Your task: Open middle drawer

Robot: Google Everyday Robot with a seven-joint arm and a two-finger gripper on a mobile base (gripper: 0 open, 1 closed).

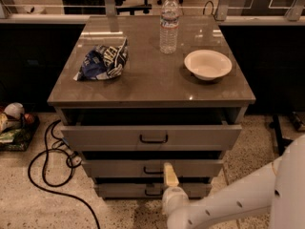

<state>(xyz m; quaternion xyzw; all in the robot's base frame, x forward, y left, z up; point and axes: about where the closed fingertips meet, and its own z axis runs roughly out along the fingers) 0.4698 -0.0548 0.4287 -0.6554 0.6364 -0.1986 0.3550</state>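
Fingers (170, 174) show as one pale tip pointing up toward 12 o'clock, low in your view at about 6 o'clock. You cannot tell whether they are spread or pressed together. The tip lies across the front of the middle drawer (114, 168), just at 3 o'clock of its dark loop handle (151, 170). You cannot tell whether it touches the front or the handle. The white arm (238, 199) reaches in from your 4 o'clock corner.

You face a grey-beige cabinet of three stacked drawers. The middle drawer is the second one down, with a wide flat front. It is set back beneath the top drawer (95, 136), with a dark gap between them. The top drawer is pulled partly out, so you see a dark opening behind its front. The bottom drawer (119, 190) sits lowest, its front partly hidden by the arm.

On the bench (143, 87), a crumpled blue chip bag (102, 62) lies toward 9 o'clock. A clear water bottle (169, 24) stands upright toward 12 o'clock. A white bowl (208, 64) sits toward 2 o'clock, near the bottle but apart from it. A black cable (35, 168) loops over the speckled floor at your 8 o'clock.
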